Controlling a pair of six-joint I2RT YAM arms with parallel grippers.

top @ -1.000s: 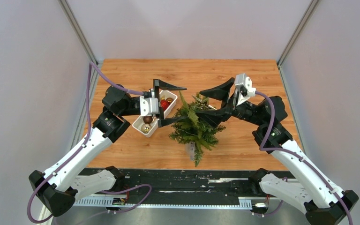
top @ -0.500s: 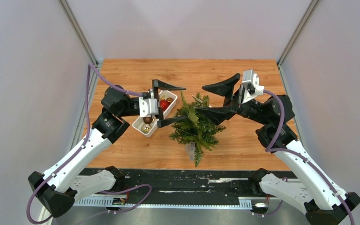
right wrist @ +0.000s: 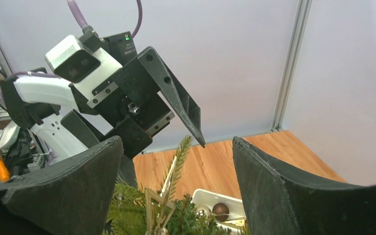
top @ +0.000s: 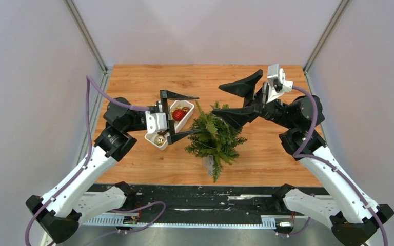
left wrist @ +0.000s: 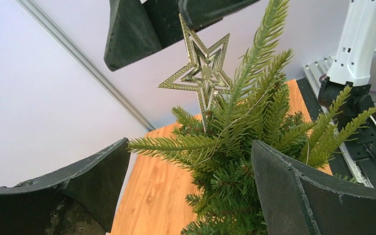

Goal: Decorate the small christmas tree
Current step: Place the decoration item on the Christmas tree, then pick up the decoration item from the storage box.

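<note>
The left gripper point(top: 199, 114) has its jaws spread wide and holds nothing. Its two black fingers point(left wrist: 93, 178) stand on either side of the upper branches of the small christmas tree point(top: 216, 139). One branch reaches out toward the tip of a finger, but whether it touches cannot be told.

The right gripper point(top: 218, 99) also has its jaws wide apart and grips nothing. It hangs over the top of the tree. In the right wrist view its fingers point(right wrist: 284, 191) frame the treetop from above. A gold star point(left wrist: 199, 74) stands upright on the tree's tip. In the left wrist view the star's top point meets the edge of one right finger, and contact there cannot be made out.

The tree stands upright about midway between the left and right edges of the wooden tabletop point(top: 133, 82), nearer the near edge than the far one. Its thin trunk goes down into a small clear base point(top: 208, 163).

Just beside the tree, on its left, lies a white tray point(top: 153, 139), set at an angle to the table edges and partly under the left gripper. The tray holds a red bauble point(top: 178, 114), a gold bauble point(top: 185, 109) at its far end, another gold one point(top: 159, 138) at its near end, and a brown bauble point(right wrist: 220, 210).
</note>
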